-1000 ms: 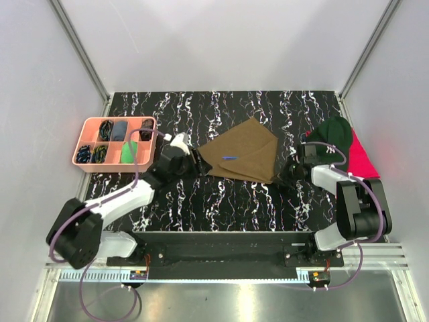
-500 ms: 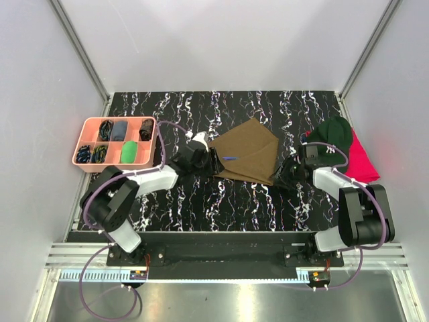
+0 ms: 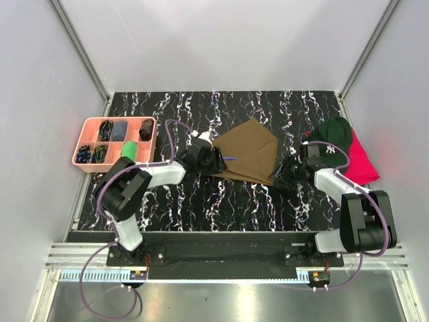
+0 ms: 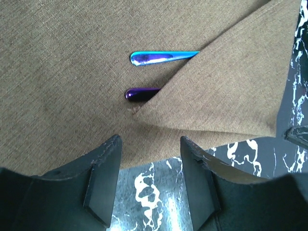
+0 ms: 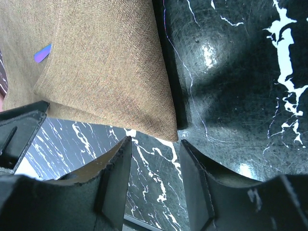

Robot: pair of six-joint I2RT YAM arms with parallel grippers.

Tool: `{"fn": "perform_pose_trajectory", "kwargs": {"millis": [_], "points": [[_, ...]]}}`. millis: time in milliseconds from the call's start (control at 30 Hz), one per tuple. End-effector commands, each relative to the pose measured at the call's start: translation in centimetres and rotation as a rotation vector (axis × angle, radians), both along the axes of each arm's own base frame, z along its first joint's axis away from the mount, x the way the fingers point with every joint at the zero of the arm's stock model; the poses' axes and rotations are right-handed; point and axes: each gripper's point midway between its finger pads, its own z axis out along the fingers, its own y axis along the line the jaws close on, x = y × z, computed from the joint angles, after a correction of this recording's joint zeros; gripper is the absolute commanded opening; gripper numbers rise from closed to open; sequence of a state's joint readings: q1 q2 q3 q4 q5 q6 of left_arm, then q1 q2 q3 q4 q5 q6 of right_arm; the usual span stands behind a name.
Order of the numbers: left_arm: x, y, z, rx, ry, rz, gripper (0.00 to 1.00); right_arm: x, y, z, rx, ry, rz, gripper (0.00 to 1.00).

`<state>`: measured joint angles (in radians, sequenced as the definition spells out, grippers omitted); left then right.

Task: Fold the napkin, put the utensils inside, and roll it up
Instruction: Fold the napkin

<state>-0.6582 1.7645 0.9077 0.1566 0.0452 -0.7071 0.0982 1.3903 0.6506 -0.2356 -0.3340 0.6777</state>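
Left fingers parted, right fingers parted, one napkin, two utensils

- The top external view looks steeply down from above and behind the arm bases, far enough back to take in the whole table.
- The left wrist view sits close over the napkin, at its edge.
- The right wrist view sits close at a napkin corner. Both wrist views share the blue utensil handle.
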Motion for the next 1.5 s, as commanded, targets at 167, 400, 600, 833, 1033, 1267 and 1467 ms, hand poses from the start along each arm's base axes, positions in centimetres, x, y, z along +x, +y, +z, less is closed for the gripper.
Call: {"fn": "perform_pose_trajectory", "kwargs": {"millis": [167,400,600,833,1033,1267,1467], "points": [[3.0,-1.1,1.9,-0.017,-0.095,0.023,0.54,0.3,0.6,2.1,0.016,-0.054,0.040,0.53],[3.5,-0.9,1.2,-0.008,-0.092,0.027,0.52,0.2,0.7,2.1,0.019,-0.048,0.046,0.53],[3.8,-0.7,1.0,-0.009,-0.101,0.033,0.47,0.1,0.6,2.2,0.018,-0.049,0.045,0.54],[4.6,-0.6,1.3,-0.022,-0.120,0.042,0.41,0.0,0.6,2.0,0.016,-0.042,0.044,0.54],[4.7,-1.0,1.4,-0.037,-0.122,0.032,0.36,0.0,0.6,2.0,0.015,-0.041,0.043,0.54],[3.9,-1.5,2.1,-0.108,-0.137,0.005,0.00,-0.1,0.4,1.9,0.005,-0.037,0.037,0.54],[2.7,-0.5,2.2,-0.117,-0.144,0.019,0.00,0.0,0.4,2.1,0.007,-0.045,0.038,0.54]]}}
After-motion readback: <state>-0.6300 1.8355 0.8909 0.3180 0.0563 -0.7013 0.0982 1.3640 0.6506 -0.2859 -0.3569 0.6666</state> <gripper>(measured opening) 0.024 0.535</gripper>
